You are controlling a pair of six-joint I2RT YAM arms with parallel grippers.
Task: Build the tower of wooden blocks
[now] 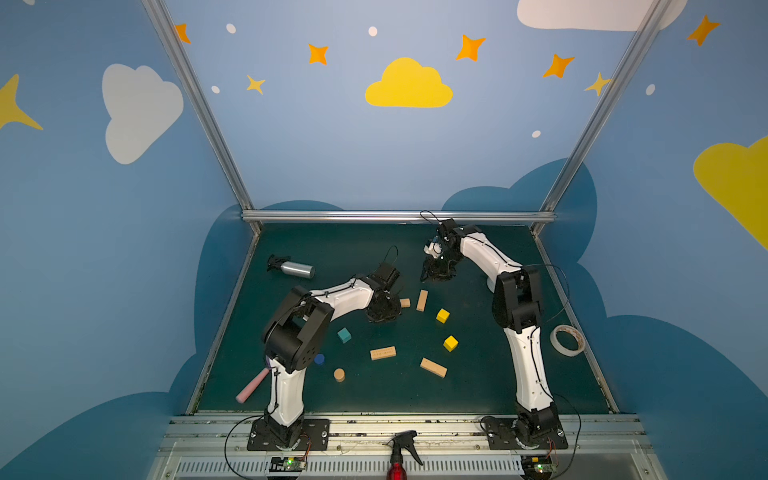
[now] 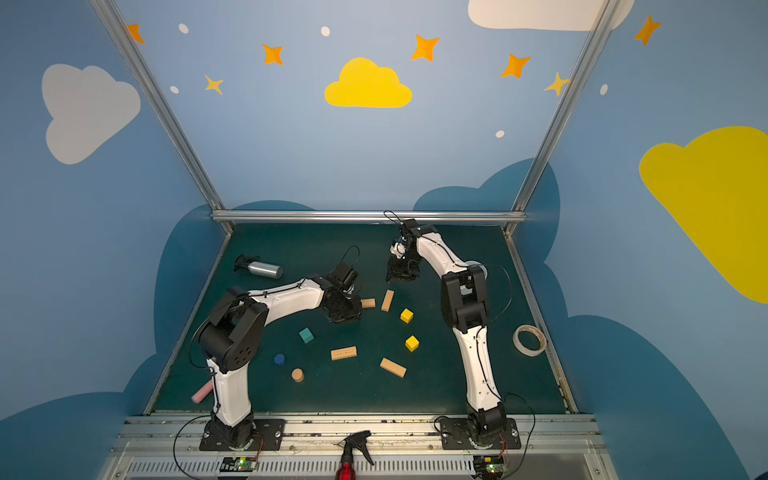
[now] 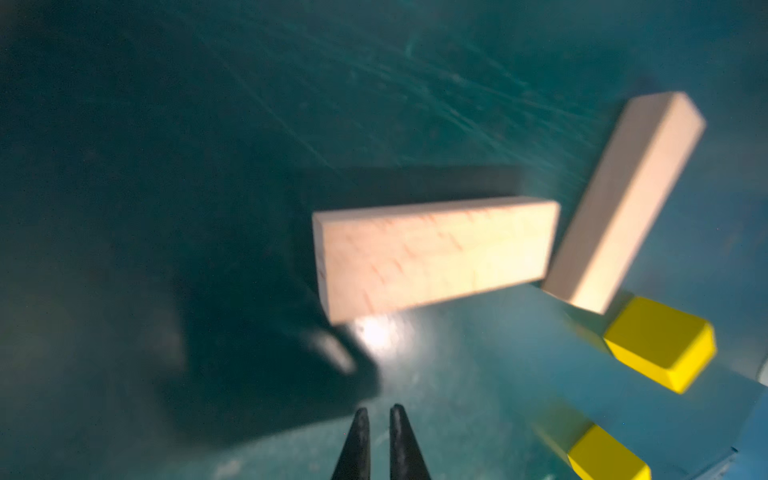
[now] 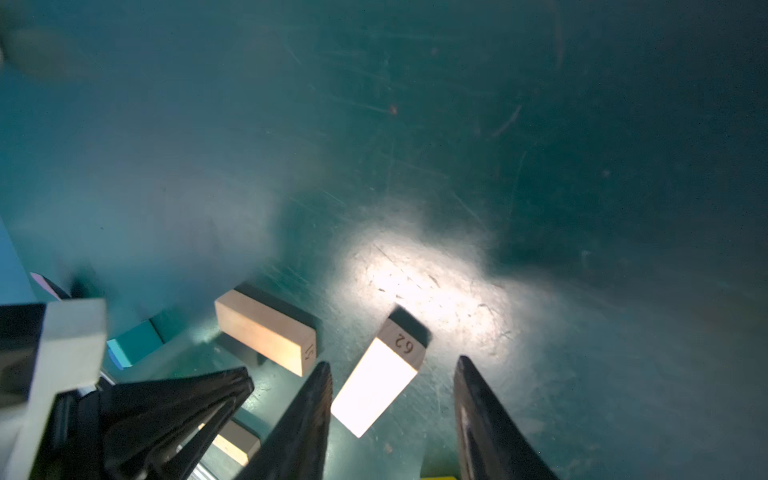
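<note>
Green tabletop [image 1: 478, 386]: loose wood blocks [image 1: 382, 353], spray bottle [image 1: 297, 269]; left tool [image 3: 379, 410] nearly together, right tool [image 4: 395, 360] spread.

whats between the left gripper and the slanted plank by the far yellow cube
Another tan plank lies flat between the left gripper and the slanted plank. It shows in both top views and in the left wrist view.

Left arm [image 1: 347, 296] and right arm [image 1: 525, 365] match: glossy white shells, chunky black joints, thin black cables [image 1: 567, 293], screwed-down black base plates [image 1: 316, 434], pointy black jaws.
</note>
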